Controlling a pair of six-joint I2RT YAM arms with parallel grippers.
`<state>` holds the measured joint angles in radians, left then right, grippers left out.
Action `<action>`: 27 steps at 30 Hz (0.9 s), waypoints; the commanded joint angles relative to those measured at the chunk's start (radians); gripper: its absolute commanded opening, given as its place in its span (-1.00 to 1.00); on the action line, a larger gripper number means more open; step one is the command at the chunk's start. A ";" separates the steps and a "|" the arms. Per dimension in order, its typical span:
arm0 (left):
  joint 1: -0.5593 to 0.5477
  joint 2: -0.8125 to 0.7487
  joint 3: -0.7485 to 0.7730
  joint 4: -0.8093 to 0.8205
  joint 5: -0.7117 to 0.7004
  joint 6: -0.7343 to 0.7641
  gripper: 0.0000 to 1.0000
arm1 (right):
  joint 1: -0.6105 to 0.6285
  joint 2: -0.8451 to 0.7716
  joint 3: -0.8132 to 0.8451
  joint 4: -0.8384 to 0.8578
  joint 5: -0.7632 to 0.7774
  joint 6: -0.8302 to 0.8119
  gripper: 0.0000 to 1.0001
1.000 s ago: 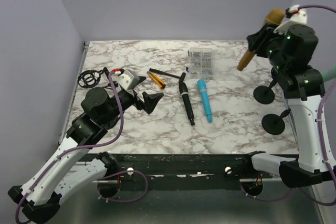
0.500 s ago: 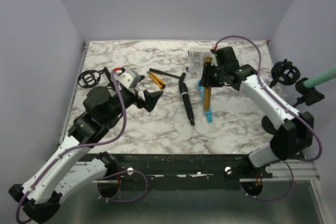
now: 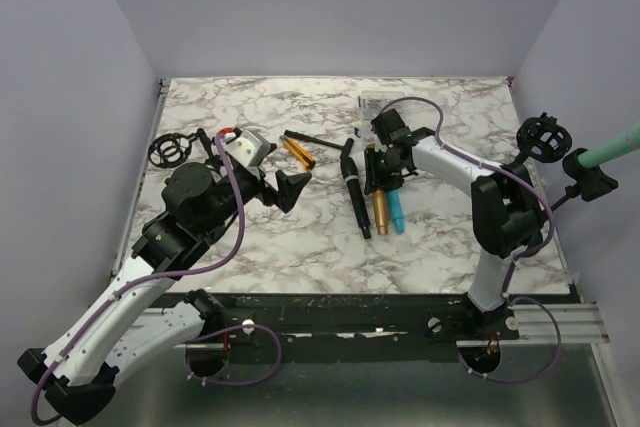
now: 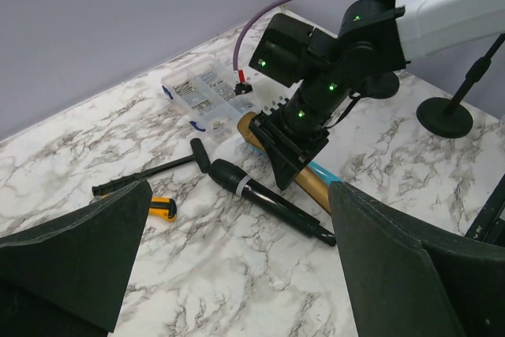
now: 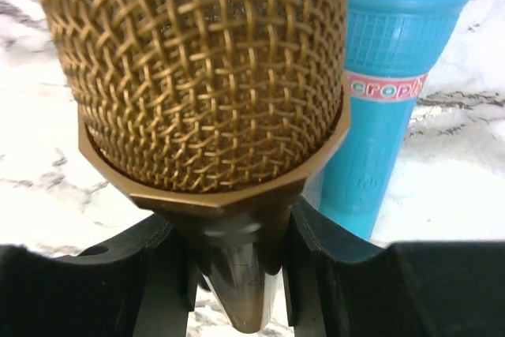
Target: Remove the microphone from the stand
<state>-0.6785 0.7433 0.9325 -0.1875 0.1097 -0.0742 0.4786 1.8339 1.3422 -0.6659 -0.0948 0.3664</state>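
Observation:
My right gripper (image 3: 377, 173) is shut on the gold microphone (image 3: 381, 209), just below its mesh head (image 5: 197, 69). The microphone lies low on the marble table between a black microphone (image 3: 355, 192) and a blue one (image 3: 394, 209). The left wrist view shows the gold body (image 4: 304, 181) under the right gripper (image 4: 288, 147). The stand's empty shock mount (image 3: 543, 135) is at the far right, away from the gripper. My left gripper (image 3: 285, 190) is open and empty, left of the microphones, its jaws wide apart (image 4: 237, 274).
A clear parts box (image 3: 382, 107) sits behind the microphones. A yellow knife (image 3: 299, 153) and a black tool (image 3: 308, 137) lie at centre left. A loose shock mount (image 3: 168, 150) is at far left. A green microphone (image 3: 612, 150) is on a second stand at right. Round stand base (image 4: 446, 116).
My right arm has swung from high at the right, by the stand, down to the table centre, carrying the gold microphone and laying it between the black and blue ones. The left arm barely moved.

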 commanded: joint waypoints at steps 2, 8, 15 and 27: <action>-0.006 -0.005 -0.009 0.015 -0.022 0.011 0.97 | 0.005 0.062 0.041 0.030 0.035 0.003 -0.72; -0.006 -0.005 -0.009 0.019 -0.010 0.007 0.97 | 0.005 0.114 0.034 0.053 0.043 0.004 -0.60; -0.007 -0.009 -0.011 0.022 -0.012 0.005 0.97 | 0.008 0.139 0.038 0.071 0.071 0.013 -0.40; -0.006 -0.018 -0.012 0.022 -0.008 0.005 0.97 | 0.012 0.140 0.044 0.062 0.078 0.024 0.01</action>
<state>-0.6785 0.7403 0.9325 -0.1837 0.1070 -0.0746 0.4816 1.9568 1.3582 -0.6212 -0.0429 0.3782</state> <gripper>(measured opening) 0.979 0.481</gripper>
